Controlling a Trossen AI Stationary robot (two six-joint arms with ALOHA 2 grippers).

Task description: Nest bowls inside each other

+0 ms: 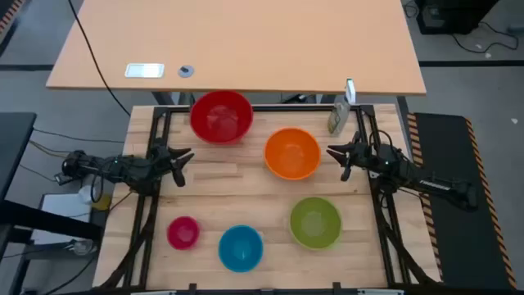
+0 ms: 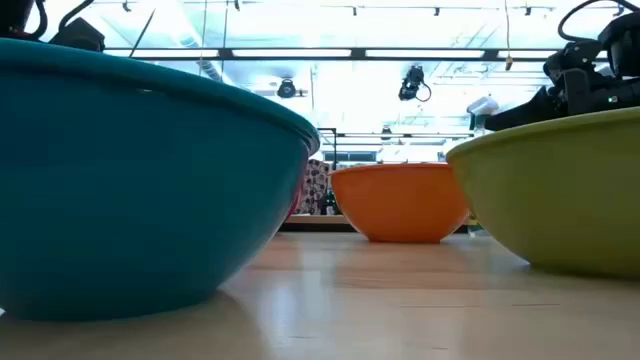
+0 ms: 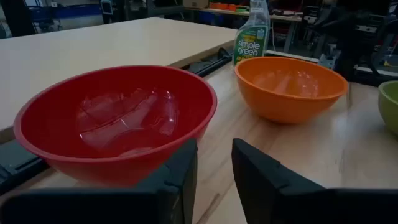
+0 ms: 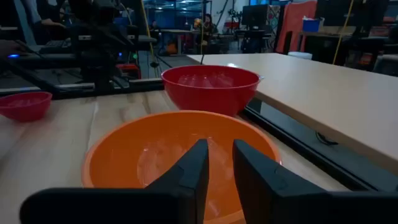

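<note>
Five bowls stand upright and apart on the wooden table. The red bowl (image 1: pixel 221 116) is at the far edge, the orange bowl (image 1: pixel 292 153) to its right. The green bowl (image 1: pixel 315 221), blue bowl (image 1: pixel 241 247) and pink bowl (image 1: pixel 183 232) line the near side. My left gripper (image 1: pixel 182 164) hovers at the table's left, pointing past the near side of the red bowl (image 3: pixel 118 121); a narrow empty gap shows between its fingers (image 3: pixel 214 146). My right gripper (image 1: pixel 336 160) stands just right of the orange bowl (image 4: pixel 180 155), its fingers (image 4: pixel 221 146) slightly apart and holding nothing.
A green spray bottle (image 1: pixel 336 120) stands at the table's far right corner. Beyond the far edge lies a tan tabletop (image 1: pixel 246 41) with a small white device (image 1: pixel 144 70). Bare wood (image 1: pixel 229 184) lies between the bowls at mid-table.
</note>
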